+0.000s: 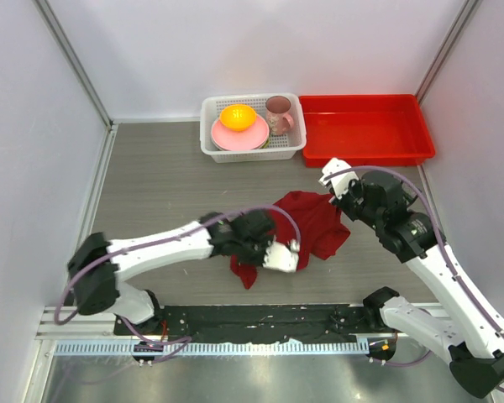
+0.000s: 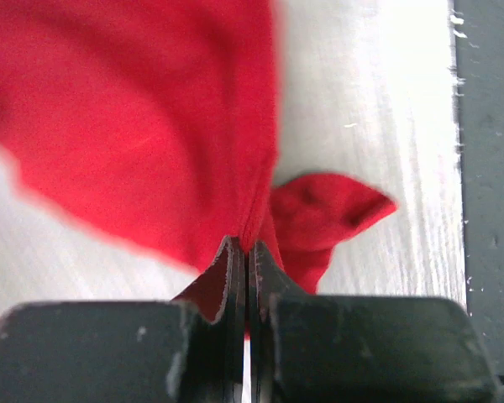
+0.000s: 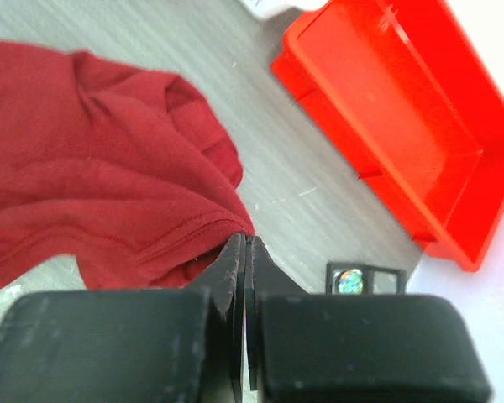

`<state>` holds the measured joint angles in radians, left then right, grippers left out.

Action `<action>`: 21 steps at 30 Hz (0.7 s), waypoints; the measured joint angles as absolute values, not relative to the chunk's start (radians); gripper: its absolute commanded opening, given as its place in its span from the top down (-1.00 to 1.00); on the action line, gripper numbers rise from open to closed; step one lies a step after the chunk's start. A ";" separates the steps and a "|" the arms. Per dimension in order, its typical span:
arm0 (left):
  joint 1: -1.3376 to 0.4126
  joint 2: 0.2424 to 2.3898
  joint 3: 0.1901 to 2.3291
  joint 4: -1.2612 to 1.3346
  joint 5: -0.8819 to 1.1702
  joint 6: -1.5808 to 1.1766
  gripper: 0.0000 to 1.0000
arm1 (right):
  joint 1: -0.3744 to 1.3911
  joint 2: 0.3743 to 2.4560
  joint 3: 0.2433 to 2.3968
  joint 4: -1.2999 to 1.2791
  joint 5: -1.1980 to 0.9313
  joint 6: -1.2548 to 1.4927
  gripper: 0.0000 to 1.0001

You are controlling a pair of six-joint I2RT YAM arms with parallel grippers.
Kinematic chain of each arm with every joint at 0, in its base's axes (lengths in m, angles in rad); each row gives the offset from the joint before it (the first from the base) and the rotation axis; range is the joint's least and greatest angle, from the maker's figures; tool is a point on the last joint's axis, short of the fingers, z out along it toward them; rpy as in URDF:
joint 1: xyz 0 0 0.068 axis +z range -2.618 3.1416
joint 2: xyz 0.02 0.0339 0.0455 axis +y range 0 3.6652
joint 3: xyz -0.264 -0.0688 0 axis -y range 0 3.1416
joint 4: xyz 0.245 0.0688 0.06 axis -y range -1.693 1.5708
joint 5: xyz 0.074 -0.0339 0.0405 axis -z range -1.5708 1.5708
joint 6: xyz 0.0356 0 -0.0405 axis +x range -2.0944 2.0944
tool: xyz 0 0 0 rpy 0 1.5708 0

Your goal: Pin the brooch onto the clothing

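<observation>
The left pincer [image 2: 244, 249] is closed tight, its two dark fingers pressed together with a fold of the T-shirt [image 2: 134, 126] caught between the tips. The red cloth fans up and away from the grip, and a small flap of it pokes out on the right over the pale desk [image 2: 378, 101].

From above, the left arm reaches across to the near side of the crumpled T-shirt, which lies in a heap near the middle of the desk between the two arms. A narrow tail of cloth trails towards the near edge.

The right pincer [image 3: 245, 245] is also closed, its fingers meeting with only a hairline between them. The shirt's stitched hem runs right up to the tips and appears to be pinched there, at the far right corner of the heap.

Just right of those fingers in the wrist view is a small dark frame [image 3: 385, 275] with a tiny round disc [image 3: 349, 281] in it, pale and greenish. I cannot tell whether this is the brooch, and I cannot pick it out with certainty anywhere else.

The red tray [image 1: 368, 151] stands at the back right of the desk. Beside it on the left is a white basket [image 1: 214, 151] holding a pink plate [image 1: 235, 138], a yellow bowl [image 1: 237, 117] and a pink cup [image 1: 278, 113].
</observation>
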<state>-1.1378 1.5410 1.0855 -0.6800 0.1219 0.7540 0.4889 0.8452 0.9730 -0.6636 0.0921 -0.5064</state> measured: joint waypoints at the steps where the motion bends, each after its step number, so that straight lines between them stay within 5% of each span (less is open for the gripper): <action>1: -1.107 1.489 1.097 -0.697 0.131 0.727 1.00 | 0.489 0.850 0.990 -0.667 0.093 -0.515 0.98; 9: -0.724 1.163 1.361 -0.709 0.101 0.519 1.00 | 0.489 0.997 1.255 -0.588 0.095 -0.592 0.98; 18: -0.654 1.114 1.662 -0.684 -0.024 0.444 1.00 | 0.489 1.243 1.806 -0.573 0.039 -0.656 0.97; 21: -0.652 1.096 1.682 -0.687 -0.041 0.437 1.00 | 0.488 1.276 1.937 -0.674 -0.073 -0.640 0.23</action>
<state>-0.6521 1.0962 1.6821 -0.6872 -0.0410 0.4374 0.4877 1.2758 1.9369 -0.6743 -0.0727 -0.6403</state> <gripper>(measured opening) 0.024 0.072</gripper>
